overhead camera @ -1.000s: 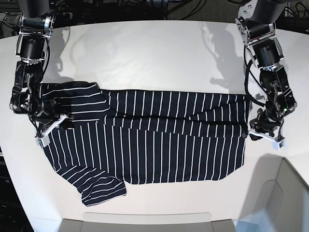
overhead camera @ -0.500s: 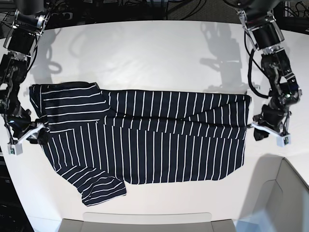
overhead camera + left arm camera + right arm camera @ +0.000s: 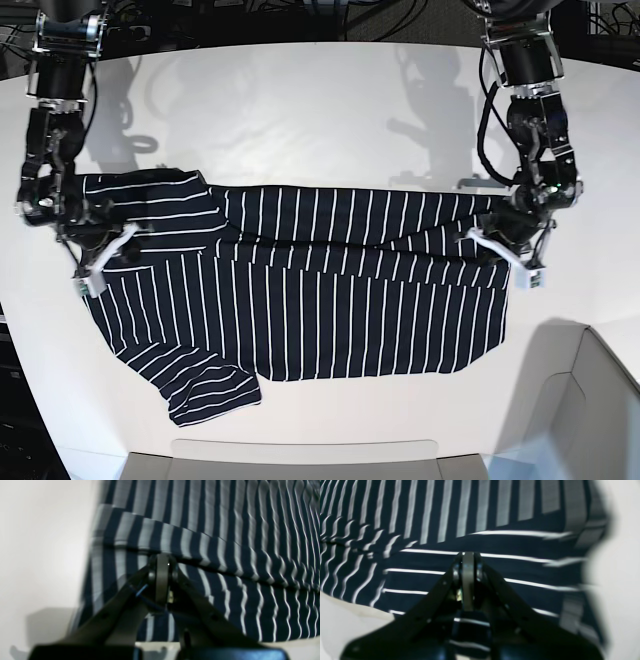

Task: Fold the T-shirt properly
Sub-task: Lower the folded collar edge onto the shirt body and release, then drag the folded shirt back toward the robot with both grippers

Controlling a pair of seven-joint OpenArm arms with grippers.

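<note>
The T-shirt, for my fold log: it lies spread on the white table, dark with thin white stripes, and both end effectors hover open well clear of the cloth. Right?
Not quite. The T-shirt does lie spread on the white table, dark with thin white stripes, but the base view shows the left end effector and right end effector over its two ends, and both wrist views show them shut.

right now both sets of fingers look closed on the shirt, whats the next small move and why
Probably lift both ends together and carry the folded edge toward the near hem. The left gripper and right gripper are shut at opposite ends of the shirt, which lies flat and only partly folded on the table.
</note>
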